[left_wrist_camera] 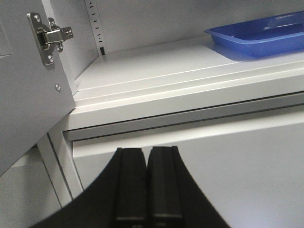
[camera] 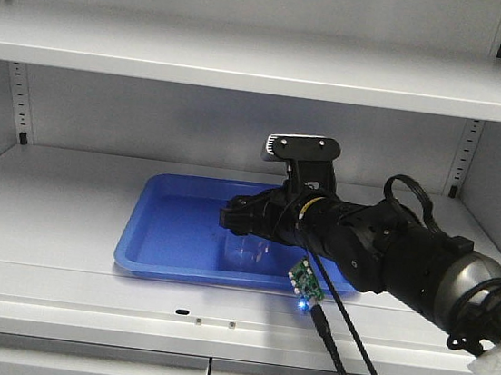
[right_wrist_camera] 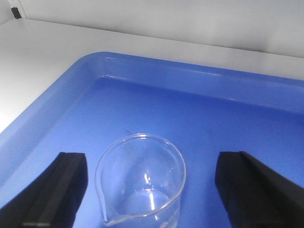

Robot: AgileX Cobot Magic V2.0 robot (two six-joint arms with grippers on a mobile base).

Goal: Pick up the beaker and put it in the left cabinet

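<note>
Small clear glass beaker [right_wrist_camera: 140, 183], cylindrical, pouring lip at lower left of rim in the right wrist view, nothing inside. Upright on the floor of a blue tray [right_wrist_camera: 199, 118]; faint highlights on the glass wall, base visible through it. From the front view only a pale outline [camera: 245, 247] near the tray's front edge, under the gripper.

Right gripper [right_wrist_camera: 151, 187] reaching in from the right, fingers [right_wrist_camera: 59, 185] spread wide, one each side of the beaker, clear gaps both sides, no contact. Wrist camera on top of the arm, small circuit board with a blue light hanging below, black cables trailing down toward the front.

Left gripper [left_wrist_camera: 146, 183] low in front of the cabinet, below shelf level, pads pressed together, holding nothing.

Tray [camera: 167, 232] flat on the middle shelf of the left cabinet [camera: 47, 208], roughly centred, front rim near the shelf's front edge. Shelf wide, flat, pale grey; another shelf above. Slotted upright rails at the back corners, black clips on them. Left wrist view: open door with a metal hinge [left_wrist_camera: 49, 35] at left, closed panel below the shelf.
</note>
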